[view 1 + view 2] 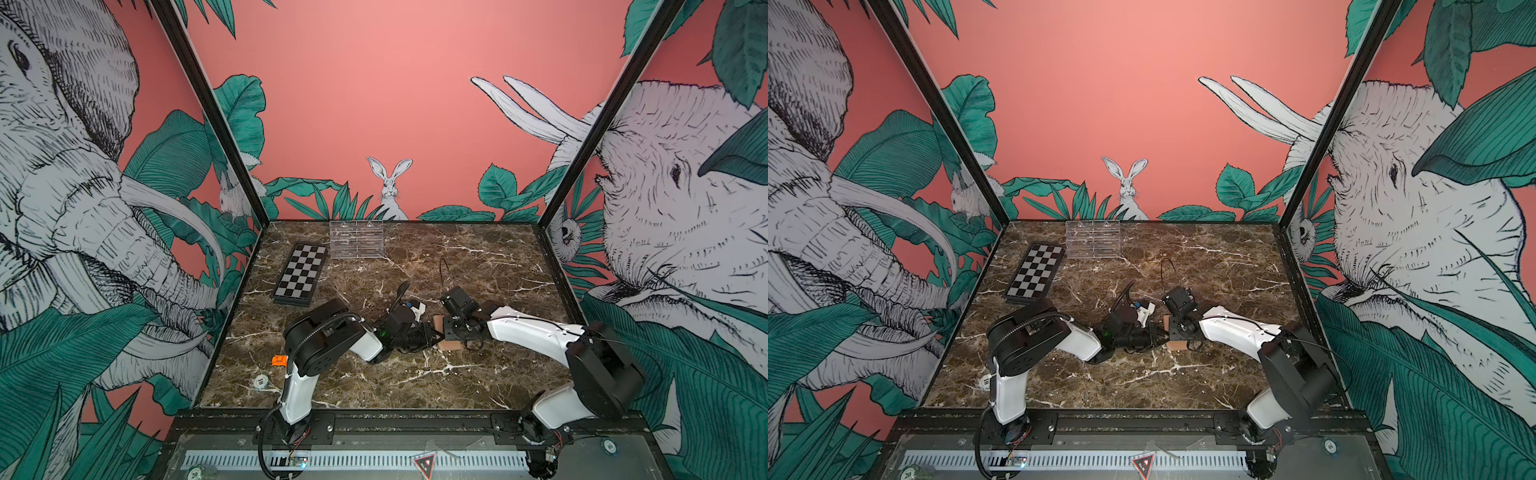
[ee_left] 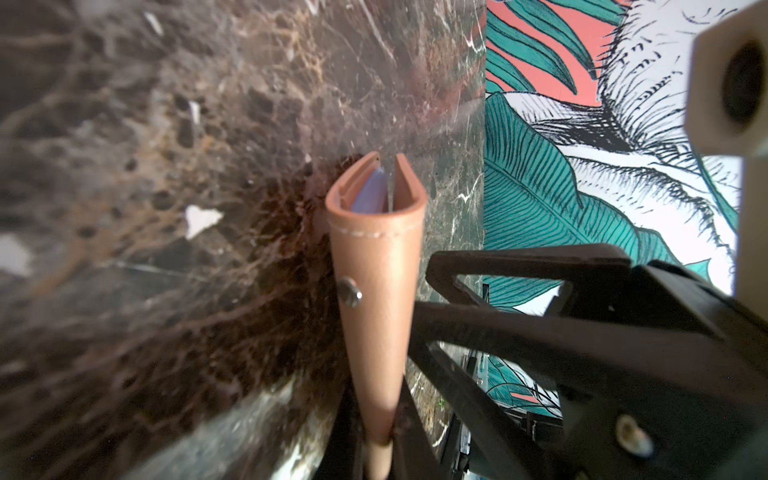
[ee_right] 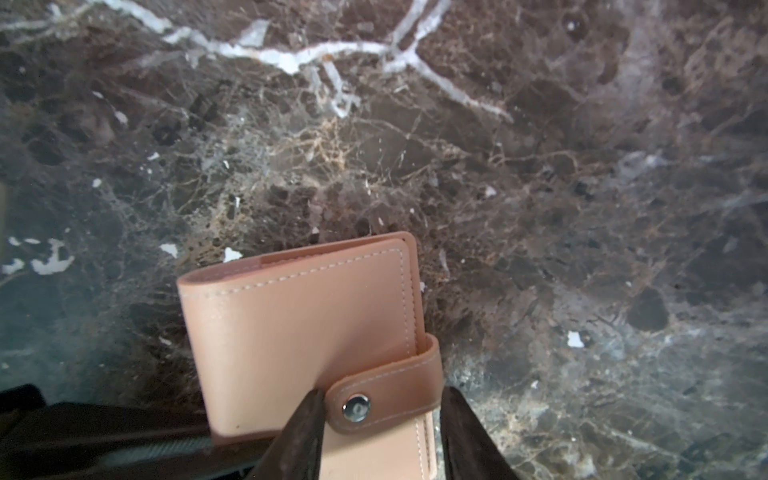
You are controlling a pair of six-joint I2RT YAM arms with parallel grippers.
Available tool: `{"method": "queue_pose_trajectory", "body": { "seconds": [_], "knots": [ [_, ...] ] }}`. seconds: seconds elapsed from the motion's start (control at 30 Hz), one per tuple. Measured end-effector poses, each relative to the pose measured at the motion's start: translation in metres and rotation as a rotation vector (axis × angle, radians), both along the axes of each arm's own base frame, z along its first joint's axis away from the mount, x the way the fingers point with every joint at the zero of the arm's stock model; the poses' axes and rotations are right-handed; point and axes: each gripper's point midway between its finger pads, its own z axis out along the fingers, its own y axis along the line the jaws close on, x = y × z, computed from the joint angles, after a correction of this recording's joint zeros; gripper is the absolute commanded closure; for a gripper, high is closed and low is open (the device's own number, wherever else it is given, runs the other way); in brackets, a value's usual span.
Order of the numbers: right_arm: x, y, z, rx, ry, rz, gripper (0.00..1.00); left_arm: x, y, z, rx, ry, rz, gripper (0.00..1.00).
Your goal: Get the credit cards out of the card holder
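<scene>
A: Marble tabletop [image 1: 415,374], brown w/ white veins. Item 1?
B: Item 1: card holder [image 3: 299,324]. Tan leather-look, white stitching, folded shut, snap tab [image 3: 390,386] buttoned on a metal stud [image 3: 356,408]. Loc.: mid-table, betw. both arms. Lifted or resting, can't tell.
A: Contents?
B: Item 2: credit cards [image 2: 370,191]. Only one pale-blue edge shows, down the holder's open end in left wrist view. Count n/a.
A: Claws?
B: Item 3: left gripper [image 2: 376,432], clamped on the holder's end, holder edge-on to its cam. Item 4: right gripper [image 3: 382,411], jaws apart, astride the tab, one at each end. Firm contact not clear.
A: Step, my guess: unsnap the tab.
B: Agreed. Adv.: pinch close to the stud and pull away from the cover face, not along it. Left must brace hard so the holder doesn't twist. Material prob. flexes, so use a short pull. Risks: jaws slide off the smooth tab, or cards slip out the open end.
</scene>
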Motion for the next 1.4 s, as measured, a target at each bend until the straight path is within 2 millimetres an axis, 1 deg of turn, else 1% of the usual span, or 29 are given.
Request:
{"method": "queue_pose_trajectory", "body": {
  "seconds": [0.27,0.33,0.4,0.47,0.57,0.67,0.77,1.07,1.4],
  "knots": [
    [0.003,0.001,0.001,-0.036,-0.015,0.005,0.79,0.001,0.000,0.001,0.000,-0.003,0.002,1.00],
    [0.004,0.003,0.001,-0.036,-0.017,0.007,0.83,0.001,0.000,0.001,-0.001,-0.003,0.002,1.00],
    [0.004,0.003,0.001,-0.036,-0.019,0.009,0.84,0.001,0.000,0.001,-0.001,-0.005,0.002,1.00],
    [0.004,0.004,0.002,-0.032,-0.020,0.009,0.90,0.001,0.000,0.001,-0.001,-0.007,0.003,1.00],
    [0.005,0.006,0.002,-0.027,-0.025,0.008,0.95,0.001,0.000,0.001,0.000,-0.008,0.005,1.00],
    [0.008,-0.005,0.000,-0.070,-0.036,-0.014,1.00,0.002,0.000,0.002,-0.001,-0.009,0.005,1.00],
    [0.007,-0.012,-0.002,-0.097,-0.032,-0.024,1.00,0.001,0.000,0.002,-0.001,-0.011,0.004,1.00],
    [0.004,-0.019,-0.004,-0.119,-0.037,-0.033,1.00,0.002,0.001,0.002,-0.001,-0.019,0.009,1.00],
    [0.001,-0.031,0.006,-0.126,-0.068,-0.058,1.00,-0.001,0.006,0.004,0.022,-0.041,-0.006,1.00]
  ]
}}
